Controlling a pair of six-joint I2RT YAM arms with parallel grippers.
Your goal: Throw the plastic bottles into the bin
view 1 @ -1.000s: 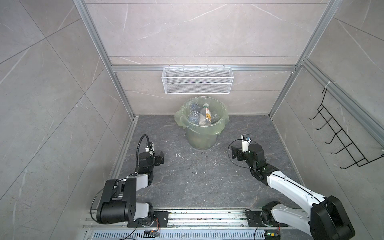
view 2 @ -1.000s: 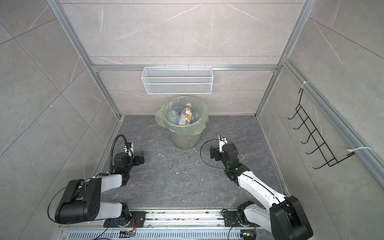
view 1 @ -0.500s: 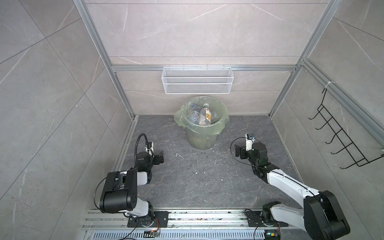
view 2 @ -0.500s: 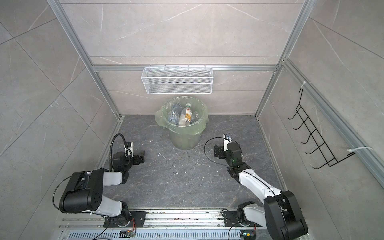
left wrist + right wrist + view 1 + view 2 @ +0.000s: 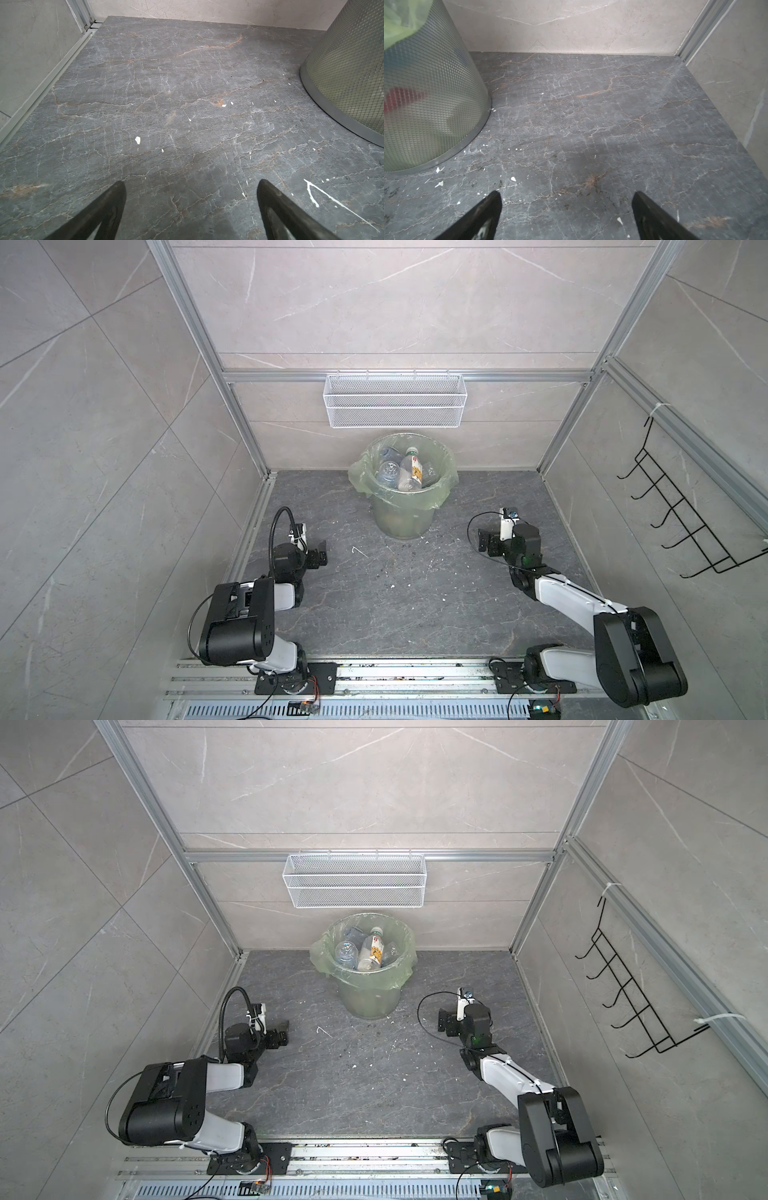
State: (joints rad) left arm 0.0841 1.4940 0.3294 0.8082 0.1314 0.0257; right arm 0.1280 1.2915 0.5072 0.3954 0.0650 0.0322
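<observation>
Dark grey veined stone floor, flecked with white chips, fills a tiled stall framed in aluminium. Nearest the camera, two arms rise from a metal rail. The left gripper sits low over bare floor near the left wall with its jaws spread wide and holding nothing. The left wrist view shows its black fingertips well apart above the stone. On the opposite side the right gripper is likewise parted and empty, and its fingertips frame only floor.

Beyond and between them, close to the back wall, stands the bin. It is a round pale green bucket with a gridded translucent wall and a light green bag folded over its rim. The plastic bottles lie heaped inside it, close to the rim. Most are clear and crumpled, and one whitish bottle carries a yellow-marked label. In the right wrist view a red blur shows through the bin's wall.

A white wire mesh basket hangs on the back wall above the bin, and a black hook rack hangs on the right wall.
</observation>
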